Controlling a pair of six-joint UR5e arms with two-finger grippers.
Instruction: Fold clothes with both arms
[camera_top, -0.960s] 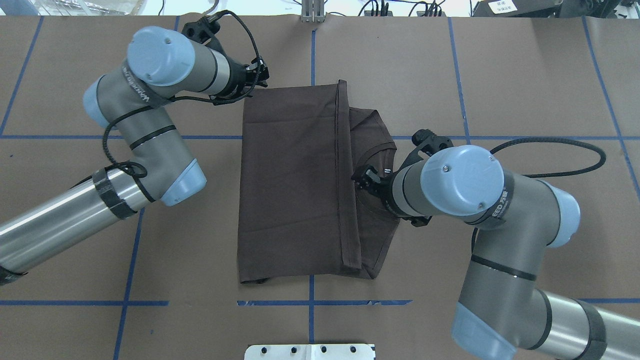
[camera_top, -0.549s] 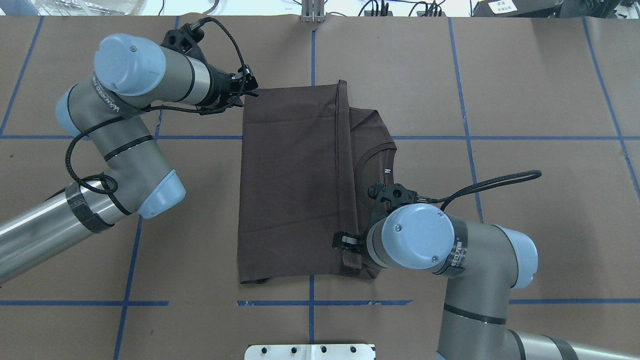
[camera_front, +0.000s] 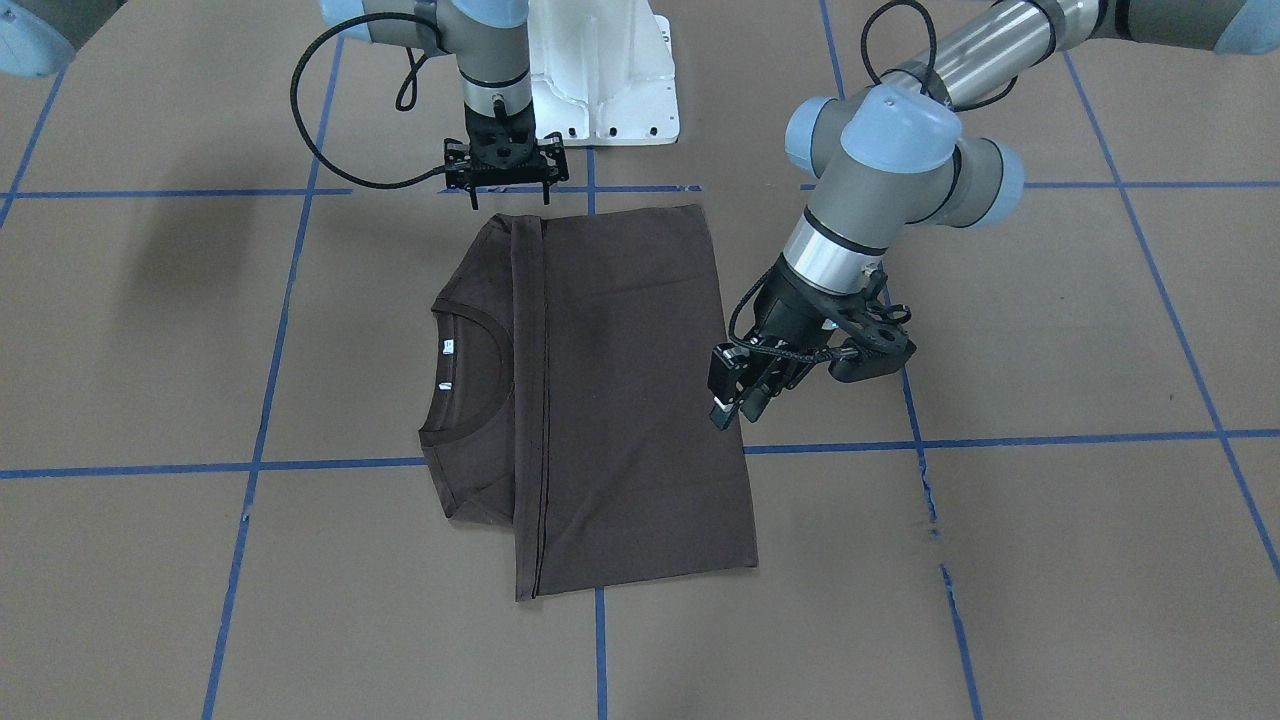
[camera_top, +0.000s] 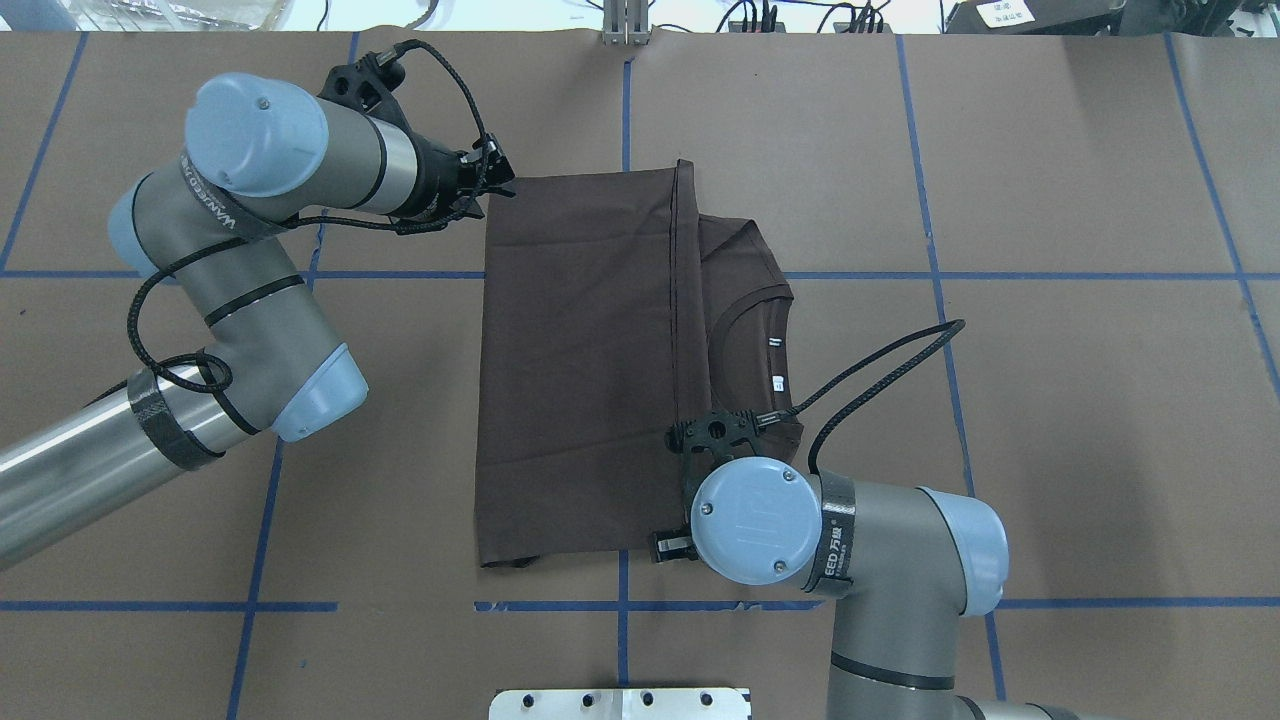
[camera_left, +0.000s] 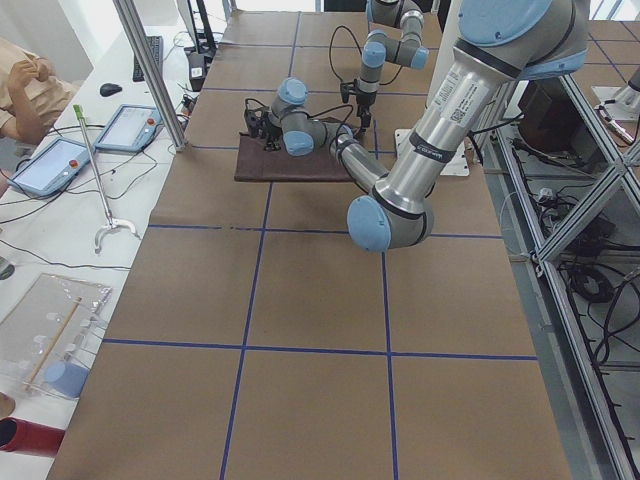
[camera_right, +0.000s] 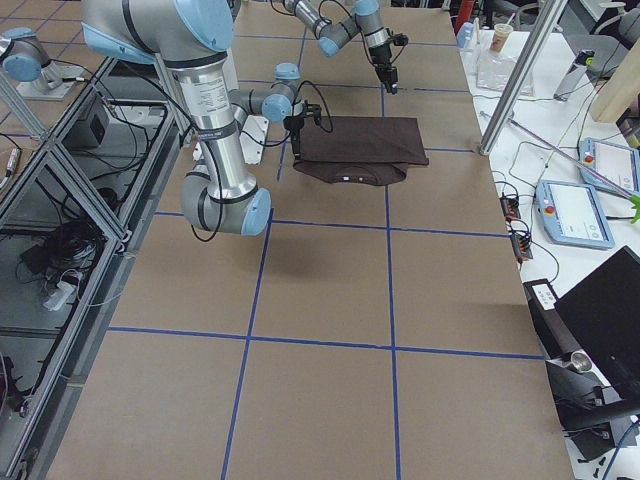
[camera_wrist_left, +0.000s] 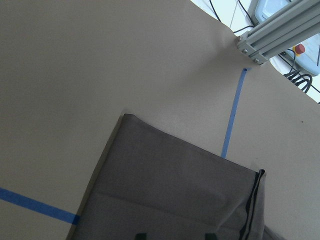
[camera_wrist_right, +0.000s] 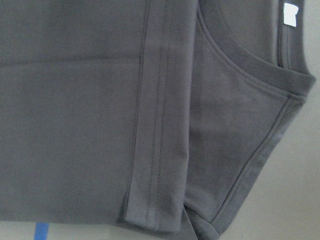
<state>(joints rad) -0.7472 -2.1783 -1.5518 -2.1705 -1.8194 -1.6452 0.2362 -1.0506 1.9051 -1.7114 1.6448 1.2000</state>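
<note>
From overhead, the right arm (camera_top: 760, 520) covers one hem corner of the shirt (camera_top: 580, 360) and nearly all of the right gripper (camera_top: 674, 545). The left gripper (camera_top: 495, 180), at the shirt's far left corner, is half hidden by its wrist. The shirt's folded-over panel hides most of its front. Both wrist views cut the shirt off.

Overhead view, upper left – left arm (camera_top: 240, 250) has white lettering that looks like "WANTED" plus unreadable characters; lower right, right arm (camera_top: 880, 540) band shows "EED" – white neck labels (camera_top: 779, 380) too small to read.

Blue tape lines (camera_top: 1100, 275) cross the brown table (camera_top: 1080, 440).
</note>
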